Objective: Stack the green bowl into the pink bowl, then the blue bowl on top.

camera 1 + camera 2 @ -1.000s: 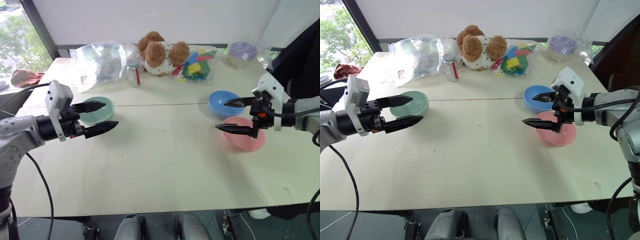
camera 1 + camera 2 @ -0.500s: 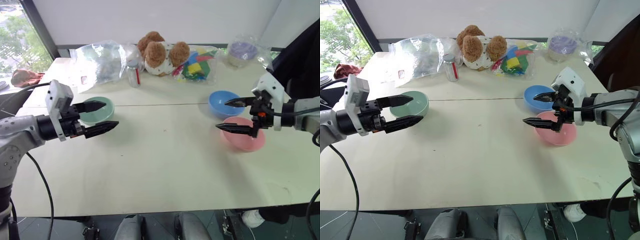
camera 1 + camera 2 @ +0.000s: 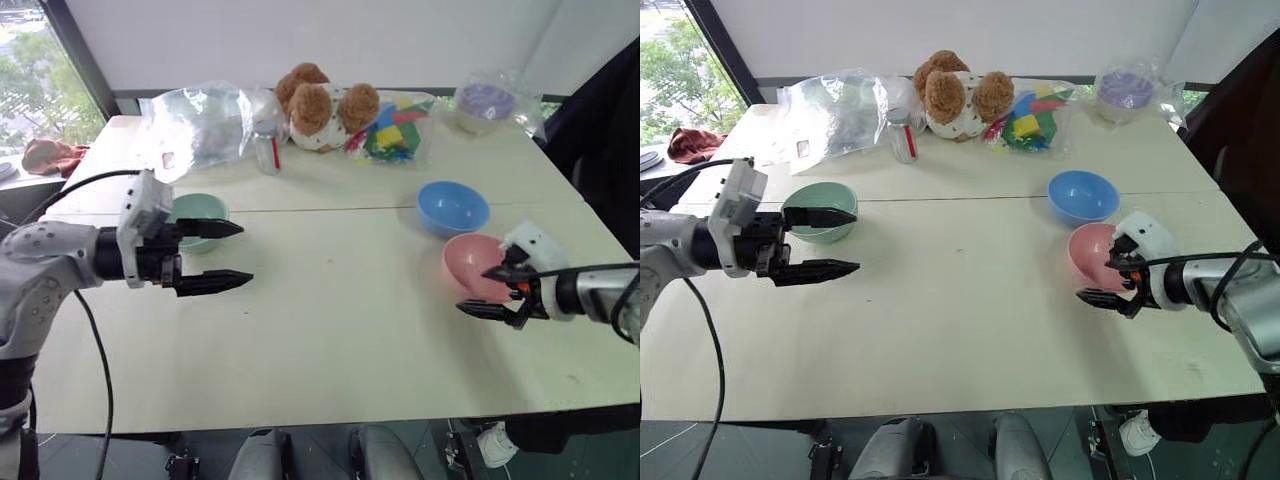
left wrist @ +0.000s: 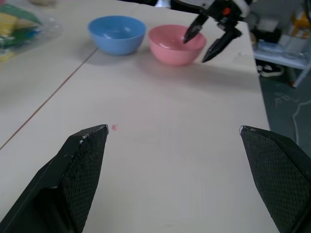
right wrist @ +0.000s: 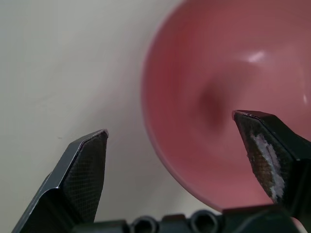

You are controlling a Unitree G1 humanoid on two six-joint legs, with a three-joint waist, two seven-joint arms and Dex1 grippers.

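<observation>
The green bowl sits at the table's left, partly behind my left gripper, which hangs open and empty just in front of it, pointing across the table. To the right, the blue bowl stands behind the pink bowl. My right gripper is open at the pink bowl's near rim. In the right wrist view one finger is over the inside of the pink bowl and the other over the table. The left wrist view shows the blue bowl, pink bowl and right gripper.
Along the far edge of the table lie a clear plastic bag, a small bottle, a brown plush bear, a bag of coloured blocks and a purple bowl wrapped in plastic.
My right gripper has dropped from above the two bowls to the pink bowl's near rim. My left gripper has swung a little rightward in front of the green bowl. Both stay open.
</observation>
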